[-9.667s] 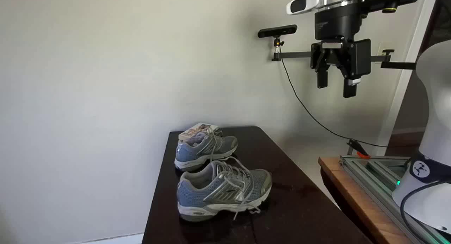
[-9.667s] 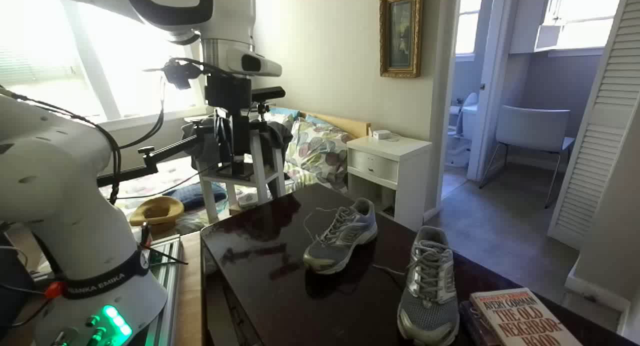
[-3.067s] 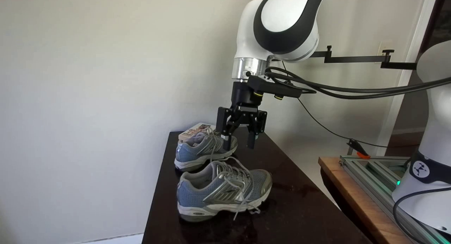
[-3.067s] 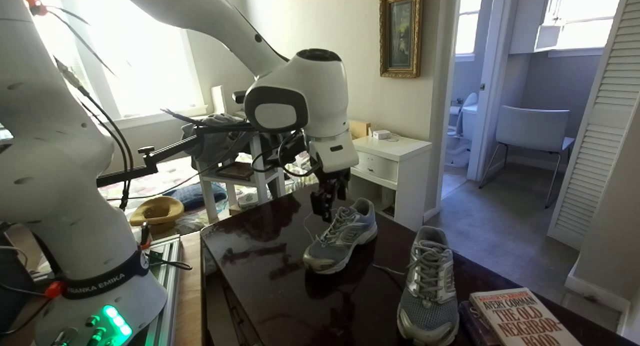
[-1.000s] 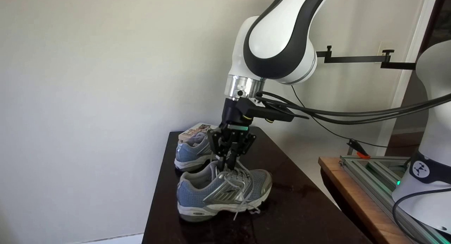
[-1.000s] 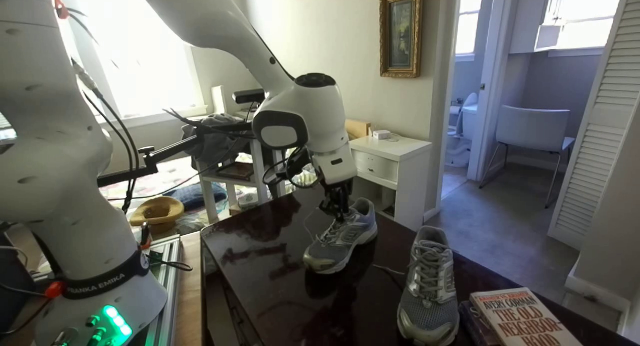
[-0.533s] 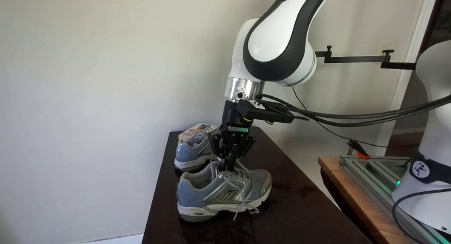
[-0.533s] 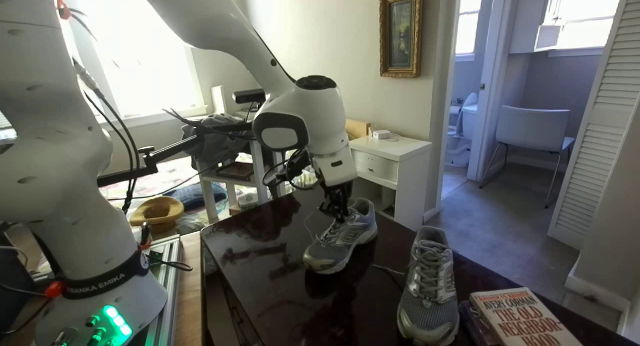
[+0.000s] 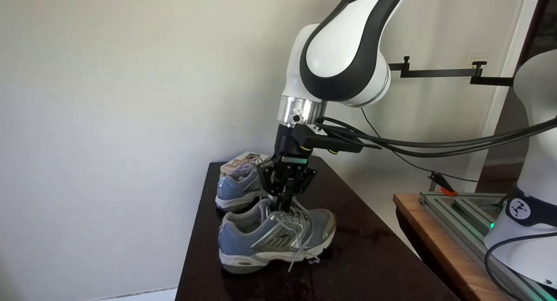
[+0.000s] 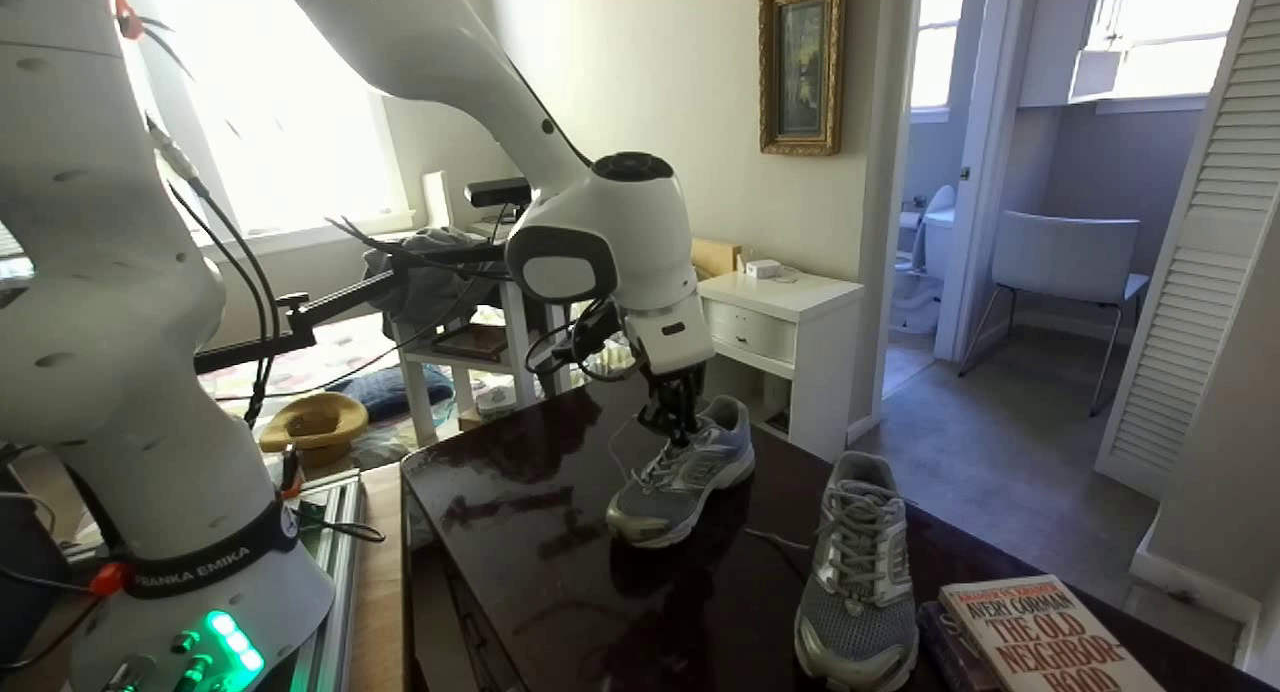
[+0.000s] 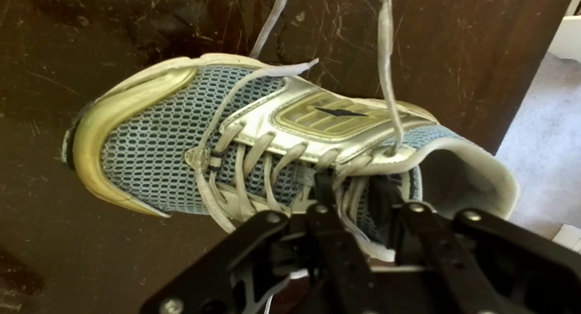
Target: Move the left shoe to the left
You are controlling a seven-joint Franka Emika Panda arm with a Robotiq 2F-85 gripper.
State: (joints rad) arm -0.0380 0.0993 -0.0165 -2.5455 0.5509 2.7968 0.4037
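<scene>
- In an exterior view, the gripper [image 9: 281, 204] points downward over the left shoe [image 9: 274, 244]; its jaws stand close together.
- The left shoe sits upright on the dark table [image 9: 378, 266], directly below the jaws. Its toe [image 9: 327, 229] extends from the jaws toward the robot base [image 9: 520, 214]; the heel lies on the opposite side.
- The twin shoe [image 9: 237, 190] stands behind the jaws, farther from the camera, with its front part hidden by the gripper. The paperback [image 9: 237, 164] lies farther from the jaws than the twin shoe.
- In an exterior view, the arm [image 10: 640, 222] ends above the left shoe. The jaw spacing cannot be read from this angle.
- The twin shoe stands well apart from the jaws, on the camera side. Beside it, the paperback rests on a darker book [image 10: 957, 644].
- The white nightstand [image 10: 775, 297] is located beyond the jaws, off the table.
- In the wrist view, the fingers [image 11: 324, 189] straddle the upper laces [image 11: 259, 151]. The jaws are not yet clamped on the left shoe here, with laces filling the narrow gap.
- The toe lies image-left of the jaws; the open collar [image 11: 504, 187] lies image-right.
</scene>
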